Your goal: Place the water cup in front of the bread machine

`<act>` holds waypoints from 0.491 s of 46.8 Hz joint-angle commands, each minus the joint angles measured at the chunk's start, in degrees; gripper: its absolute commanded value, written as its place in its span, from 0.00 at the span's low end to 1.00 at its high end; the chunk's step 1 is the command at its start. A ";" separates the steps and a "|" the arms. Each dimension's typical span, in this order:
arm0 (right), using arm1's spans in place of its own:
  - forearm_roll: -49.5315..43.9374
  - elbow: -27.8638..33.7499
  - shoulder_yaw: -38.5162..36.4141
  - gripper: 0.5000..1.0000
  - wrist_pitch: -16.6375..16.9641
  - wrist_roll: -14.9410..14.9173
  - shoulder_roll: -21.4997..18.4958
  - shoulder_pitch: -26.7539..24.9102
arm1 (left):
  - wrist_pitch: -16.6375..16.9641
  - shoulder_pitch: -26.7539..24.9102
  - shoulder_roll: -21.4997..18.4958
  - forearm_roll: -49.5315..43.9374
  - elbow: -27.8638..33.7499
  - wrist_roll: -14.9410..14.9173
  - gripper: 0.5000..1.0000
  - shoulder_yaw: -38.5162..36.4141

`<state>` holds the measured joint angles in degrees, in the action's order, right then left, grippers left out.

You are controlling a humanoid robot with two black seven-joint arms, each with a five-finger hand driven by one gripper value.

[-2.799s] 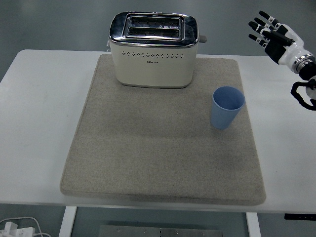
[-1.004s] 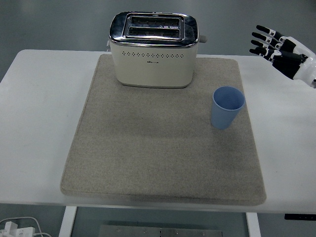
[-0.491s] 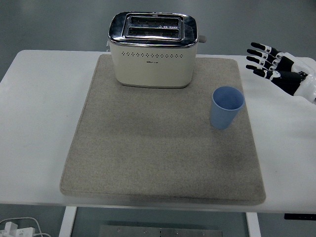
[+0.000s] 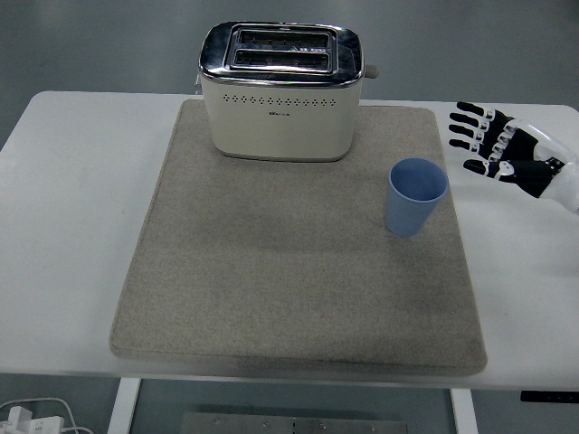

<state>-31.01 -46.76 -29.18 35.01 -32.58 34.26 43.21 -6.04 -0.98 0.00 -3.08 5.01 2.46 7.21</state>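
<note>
A light blue water cup (image 4: 415,196) stands upright on the right part of the grey mat (image 4: 298,271). The cream and chrome bread machine (image 4: 282,90) sits at the mat's far edge, left of the cup. My right hand (image 4: 496,147) hovers over the white table to the right of the cup, fingers spread and pointing left, holding nothing, a short gap away from the cup. The left arm is out of sight.
The white table (image 4: 72,181) extends past the mat on both sides. White cables (image 4: 36,418) lie on the floor below the table's near left corner.
My right hand has come down and leftward from the upper right, closer to the cup, fingers still spread. Cup and bread machine have not moved.
</note>
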 commanded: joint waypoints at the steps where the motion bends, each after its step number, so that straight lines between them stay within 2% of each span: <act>1: -1.50 -0.70 0.00 0.89 -0.01 -0.64 -0.25 -0.67 | -0.02 0.01 0.00 0.00 0.00 0.00 1.00 0.00; 23: -2.30 -1.23 -0.09 0.89 -0.01 -1.61 -1.92 -3.66 | 0.07 0.01 0.00 0.00 0.00 0.00 1.00 0.00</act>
<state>-33.33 -48.00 -29.27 34.99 -33.91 32.95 39.73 -6.03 -1.00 0.00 -3.08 5.01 2.46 7.21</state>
